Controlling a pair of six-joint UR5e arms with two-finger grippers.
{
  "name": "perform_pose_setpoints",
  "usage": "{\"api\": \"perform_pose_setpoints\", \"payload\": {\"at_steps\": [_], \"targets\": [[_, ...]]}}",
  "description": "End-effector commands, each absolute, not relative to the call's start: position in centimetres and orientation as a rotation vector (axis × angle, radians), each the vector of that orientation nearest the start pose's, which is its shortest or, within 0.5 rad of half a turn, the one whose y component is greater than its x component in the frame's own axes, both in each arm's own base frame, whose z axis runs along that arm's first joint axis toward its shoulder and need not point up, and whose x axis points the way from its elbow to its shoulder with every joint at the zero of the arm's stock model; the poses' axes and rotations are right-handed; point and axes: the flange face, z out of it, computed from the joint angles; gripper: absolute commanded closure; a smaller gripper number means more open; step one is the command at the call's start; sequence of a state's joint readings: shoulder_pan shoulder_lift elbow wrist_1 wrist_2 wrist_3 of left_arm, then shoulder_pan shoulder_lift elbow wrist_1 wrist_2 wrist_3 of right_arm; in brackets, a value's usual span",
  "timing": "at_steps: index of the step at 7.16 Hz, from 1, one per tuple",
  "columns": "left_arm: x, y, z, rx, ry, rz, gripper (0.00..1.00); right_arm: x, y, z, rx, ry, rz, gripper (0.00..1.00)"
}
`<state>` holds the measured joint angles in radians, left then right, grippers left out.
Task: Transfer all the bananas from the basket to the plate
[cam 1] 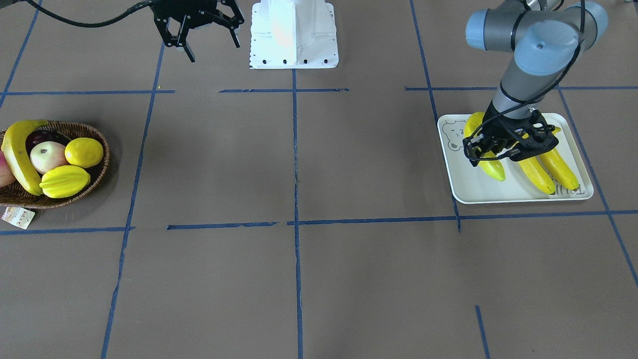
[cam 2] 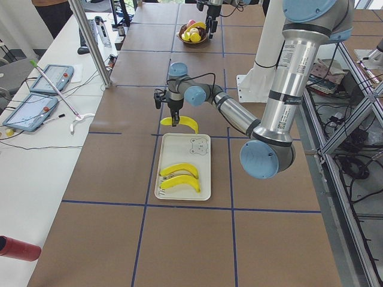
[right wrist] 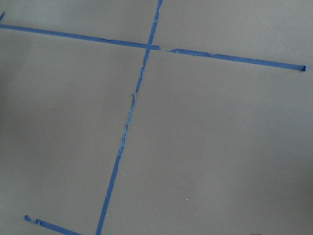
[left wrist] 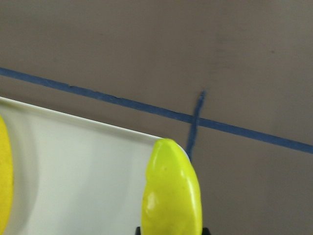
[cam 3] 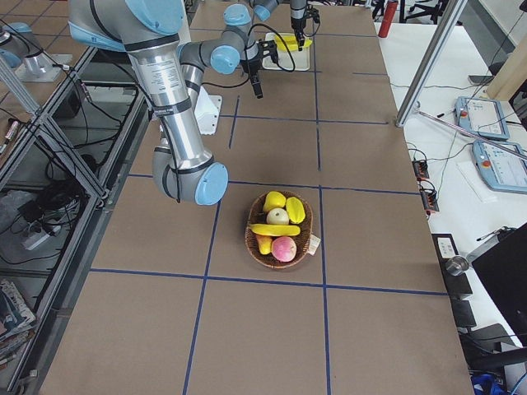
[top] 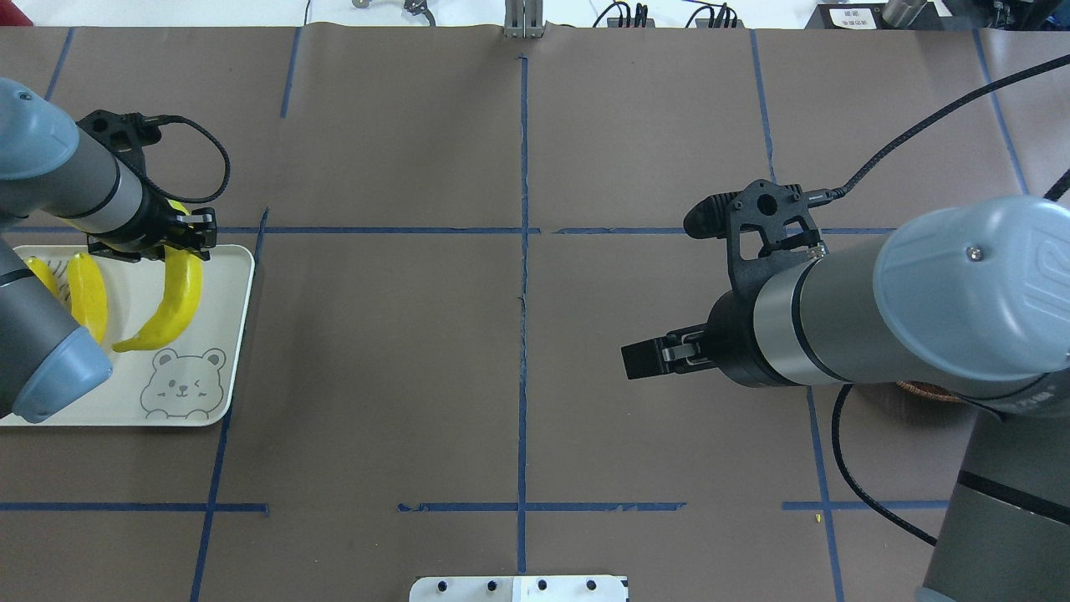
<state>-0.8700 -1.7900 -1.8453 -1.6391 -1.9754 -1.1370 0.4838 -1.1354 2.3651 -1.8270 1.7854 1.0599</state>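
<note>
2 bananas (cam 1: 537, 175) lie on the plate (cam 1: 478, 192); the left pincer (top: 188, 238) grasps a 3rd banana (top: 171, 301) over its edge. 1 banana (cam 1: 17, 159) lies in the basket (cam 1: 102, 169). The right pincer (cam 1: 214, 50) hangs spread and empty above the bench (cam 1: 299, 274).

Overhead and front-facing views opposite, both steeply down on the plate (cam 1: 473, 190).

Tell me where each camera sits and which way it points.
Front-facing: across the table, facing the robot; base, left arm, right gripper.
Overhead: behind the robot, looking forward and down; both arms.
Exterior left: table end on the robot's left; left arm near.
Exterior right: opposite end; right arm near, basket.
Left wrist: looks down on the held banana and plate.
Right wrist: looks down on taped table; no body.
Shared: front-facing and overhead both show the plate, mirrored.
</note>
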Motion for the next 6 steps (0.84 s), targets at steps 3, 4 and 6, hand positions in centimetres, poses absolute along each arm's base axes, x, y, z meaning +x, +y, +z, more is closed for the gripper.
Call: {"api": "perform_pose_setpoints", "payload": {"at_steps": [3,4,6], "targets": [[30.2,-51.0,48.7,-0.062,0.573,-0.333,1.00,-34.5,-31.1,15.2,0.305,-0.934,-0.118,0.00],[30.2,-51.1,49.5,-0.070,0.561,-0.334,0.99,-34.5,-31.1,15.2,0.305,-0.934,-0.118,0.00],[29.7,-50.4,51.9,-0.088,0.534,-0.336,0.90,-34.5,-31.1,15.2,0.305,-0.934,-0.118,0.00]]}}
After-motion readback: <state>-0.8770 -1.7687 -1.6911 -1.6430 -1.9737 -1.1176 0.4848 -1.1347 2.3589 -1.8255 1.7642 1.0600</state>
